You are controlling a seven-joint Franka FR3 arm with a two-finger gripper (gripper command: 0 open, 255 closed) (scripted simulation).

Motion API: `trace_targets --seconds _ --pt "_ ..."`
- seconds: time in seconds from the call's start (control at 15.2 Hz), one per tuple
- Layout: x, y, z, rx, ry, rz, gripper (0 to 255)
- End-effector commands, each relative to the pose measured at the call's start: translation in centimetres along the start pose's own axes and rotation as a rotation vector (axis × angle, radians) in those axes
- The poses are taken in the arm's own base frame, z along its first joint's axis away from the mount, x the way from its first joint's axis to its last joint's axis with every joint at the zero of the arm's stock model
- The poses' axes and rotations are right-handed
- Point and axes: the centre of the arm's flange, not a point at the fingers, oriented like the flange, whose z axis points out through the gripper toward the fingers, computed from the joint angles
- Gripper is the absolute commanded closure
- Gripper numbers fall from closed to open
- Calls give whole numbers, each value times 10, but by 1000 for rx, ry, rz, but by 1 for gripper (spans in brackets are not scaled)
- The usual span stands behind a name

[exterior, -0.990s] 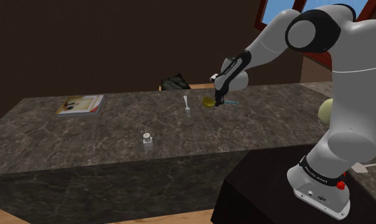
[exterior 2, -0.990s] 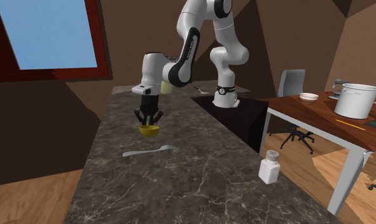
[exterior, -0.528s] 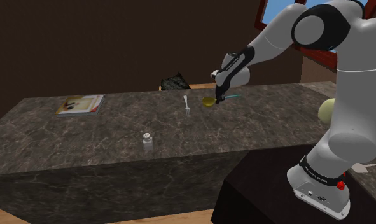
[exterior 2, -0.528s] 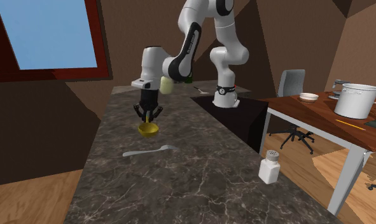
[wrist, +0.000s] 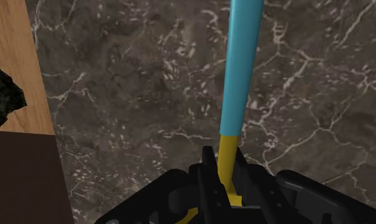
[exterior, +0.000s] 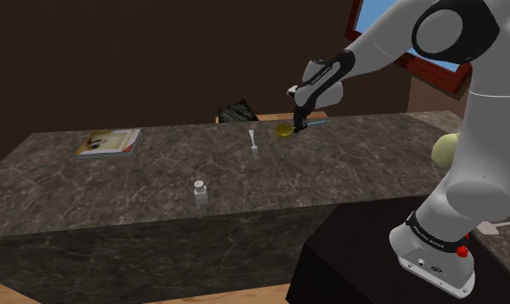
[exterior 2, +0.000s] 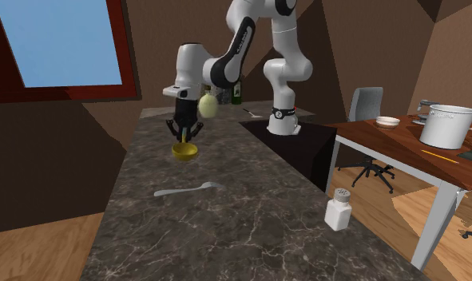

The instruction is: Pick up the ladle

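One thing sits in the all-black two-finger gripper (wrist: 223, 167): the ladle (wrist: 240, 70), with a yellow bowl, a yellow neck and a long light-blue handle. The jaws stand narrow and clasp the yellow neck just where it meets the bowl. That hold looks chosen for balance, since the bowl is probably the heavy end and a grip close to it should keep the handle from swinging down.

In the second exterior view the gripper (exterior 2: 184, 137) points down, and the ladle (exterior 2: 185, 151) hangs under it with the bowl lowest. It appears to be clear of the dark, white-veined marble counter (exterior 2: 226, 231), though the gap is hard to read. In the shoulder view the ladle (exterior: 285, 130) is over the far side of the counter (exterior: 158, 173), under the gripper (exterior: 298, 126).

The ladle's long axis runs about level with the counter top. The handle reaches from the bowl toward the shoulder view's right (in the wrist view it runs straight away from the fingers), and the bowl's open side seems to face up.

A small white fork (exterior: 254, 142) lies on the counter near the ladle. A white shaker (exterior: 198, 187) and a flat printed booklet (exterior: 109, 142) are well apart from it.
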Motion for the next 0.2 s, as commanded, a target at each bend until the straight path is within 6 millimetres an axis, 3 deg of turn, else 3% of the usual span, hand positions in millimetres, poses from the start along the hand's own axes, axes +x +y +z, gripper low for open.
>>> trace_targets --seconds 0.0,0.13 --pt "2 1 -10 0 0 0 255" --pt "2 1 -11 0 0 0 255"
